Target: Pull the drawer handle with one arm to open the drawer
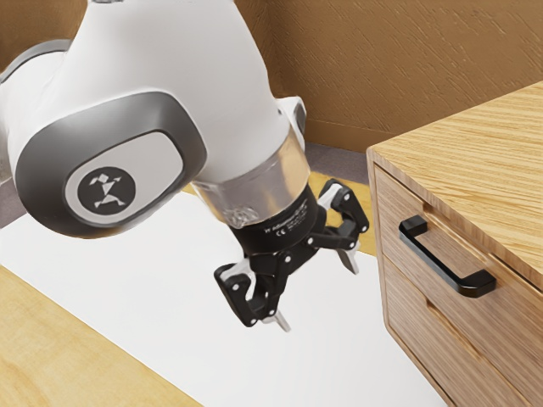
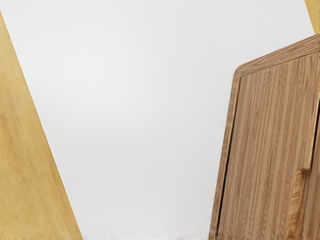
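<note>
A wooden drawer cabinet [image 1: 475,254] stands at the exterior view's right. Its top drawer front [image 1: 441,222] carries a black bar handle [image 1: 445,257] and sits flush with the cabinet face. My gripper [image 1: 316,292] hangs over the white mat to the left of the cabinet, a hand's width from the handle and roughly level with it. Its fingers are spread wide with nothing between them. In the wrist view the cabinet [image 2: 272,150] appears as a wood panel beside the white mat.
A white mat [image 1: 170,280] covers the wooden table [image 1: 51,348] under my hand. A brown wall [image 1: 407,59] rises behind. A lower drawer front [image 1: 450,339] sits beneath the top one.
</note>
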Action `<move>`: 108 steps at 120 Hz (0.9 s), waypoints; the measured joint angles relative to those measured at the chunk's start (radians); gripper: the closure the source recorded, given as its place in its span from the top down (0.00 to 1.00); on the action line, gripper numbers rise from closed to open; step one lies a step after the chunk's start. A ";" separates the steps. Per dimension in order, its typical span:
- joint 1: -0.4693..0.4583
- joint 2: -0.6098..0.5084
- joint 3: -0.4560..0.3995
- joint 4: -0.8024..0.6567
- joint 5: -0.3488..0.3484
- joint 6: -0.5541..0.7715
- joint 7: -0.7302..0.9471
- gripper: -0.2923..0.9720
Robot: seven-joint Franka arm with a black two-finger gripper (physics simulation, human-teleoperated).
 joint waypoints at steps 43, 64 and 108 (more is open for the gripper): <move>0.004 -0.005 -0.054 0.040 0.062 0.037 -0.036 0.75; 0.006 0.000 -0.052 0.039 0.075 0.126 -0.041 0.75; 0.008 0.041 -0.046 0.040 0.088 0.265 -0.029 0.75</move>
